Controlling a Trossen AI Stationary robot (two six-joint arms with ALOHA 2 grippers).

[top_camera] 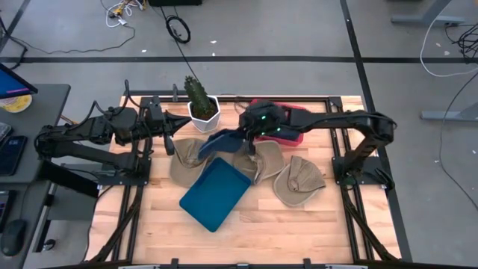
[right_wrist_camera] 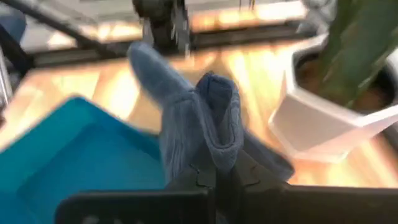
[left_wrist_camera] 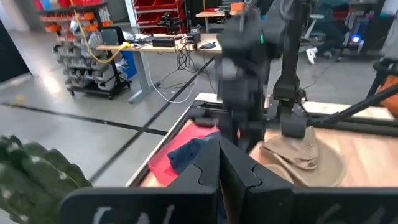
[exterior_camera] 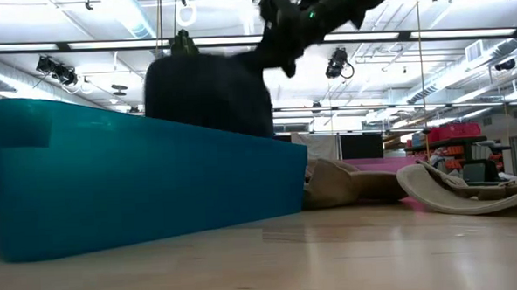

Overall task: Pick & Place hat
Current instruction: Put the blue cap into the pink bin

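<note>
A dark blue hat hangs from my right gripper over the far corner of the teal tray. In the low view the hat shows as a dark mass behind the tray wall, below the gripper. The right wrist view shows the hat bunched in front of the shut fingers. My left gripper waits shut beside the cactus pot, touching nothing; its fingers point toward the right arm. My right gripper pinches a thin edge of the blue hat between its two fingers. The fingers slant down from the table's right side. The hat hangs slack from the fingers toward the tray; the tray wall hides its lower end in the low view.
Three tan hats lie on the wood: one by the tray's far corner, one under the right arm, one to the right. A pink tray sits at the far edge. The cactus stands close to the blue hat.
</note>
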